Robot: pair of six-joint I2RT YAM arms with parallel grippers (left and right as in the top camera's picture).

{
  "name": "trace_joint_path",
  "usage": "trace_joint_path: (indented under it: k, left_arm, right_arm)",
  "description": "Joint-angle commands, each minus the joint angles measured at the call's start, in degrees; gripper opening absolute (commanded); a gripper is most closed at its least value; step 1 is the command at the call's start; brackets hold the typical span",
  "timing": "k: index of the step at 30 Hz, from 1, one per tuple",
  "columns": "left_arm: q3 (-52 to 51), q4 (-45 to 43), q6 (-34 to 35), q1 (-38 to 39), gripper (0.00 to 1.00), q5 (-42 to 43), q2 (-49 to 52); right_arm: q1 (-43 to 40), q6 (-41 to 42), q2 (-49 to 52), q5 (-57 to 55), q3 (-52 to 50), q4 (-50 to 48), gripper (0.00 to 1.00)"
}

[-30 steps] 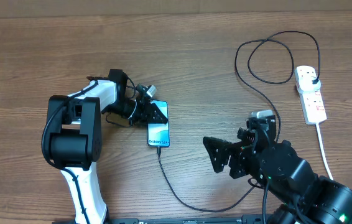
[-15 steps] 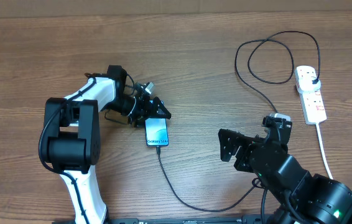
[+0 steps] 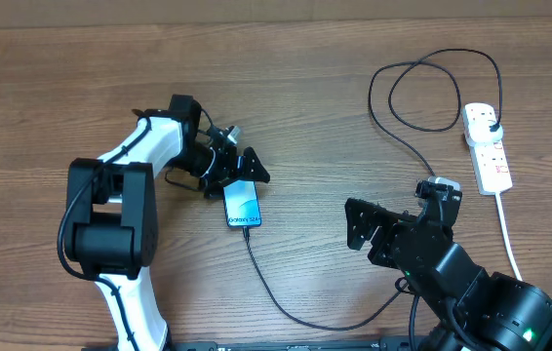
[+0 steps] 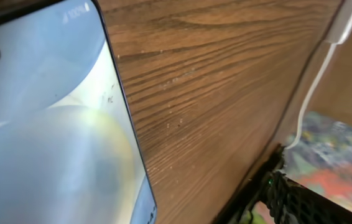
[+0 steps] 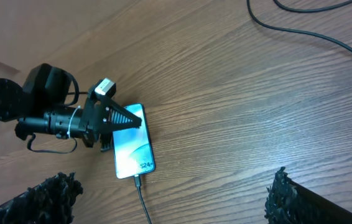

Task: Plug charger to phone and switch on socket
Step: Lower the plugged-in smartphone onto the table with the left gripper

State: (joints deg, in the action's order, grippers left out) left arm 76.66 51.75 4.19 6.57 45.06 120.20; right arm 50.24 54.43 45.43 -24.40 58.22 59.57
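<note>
The left gripper (image 3: 239,175) reaches out low from its white arm toward the table's (image 3: 354,88) middle, black triangular fingers (image 5: 123,118) spread over the far end of the phone (image 3: 243,203); contact cannot be judged (its wrist view shows mostly glossy pale-blue screen and wood grain). A second ago those fingers sat closer together on the phone, which has since slid slightly toward the left edge and tilted. The right gripper (image 3: 357,226) hangs wide open and empty toward the near right, having drawn back rightward. The thin black charger (image 3: 276,292) runs from the phone's near end, curving along the near edge, then looping to the white socket (image 3: 488,148) by the right edge.
</note>
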Motion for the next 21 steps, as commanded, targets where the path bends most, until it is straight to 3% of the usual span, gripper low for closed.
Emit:
trace_joint_path:
  k: [1, 7, 11, 21]
  left_arm:
    - [-3.3, -0.9, 3.2, 1.0, 1.00, -27.5, 6.1]
    - [-3.3, -1.2, 5.5, 2.8, 1.00, -28.5, 6.1]
    - [-3.4, -0.5, 9.2, 2.9, 1.00, -34.4, 6.1]
    - [-3.4, -0.8, 11.5, 2.8, 1.00, -34.5, 6.1]
  right_arm:
    - [-0.1, 0.7, -0.2, -0.9, 1.4, -0.2, 1.00]
    - [-0.1, 0.7, -0.2, -0.9, 1.4, 0.2, 1.00]
    - [-0.1, 0.7, -0.2, -0.9, 1.4, 1.0, 1.00]
    - [-0.1, 0.7, -0.2, -0.8, 1.4, 1.6, 1.00]
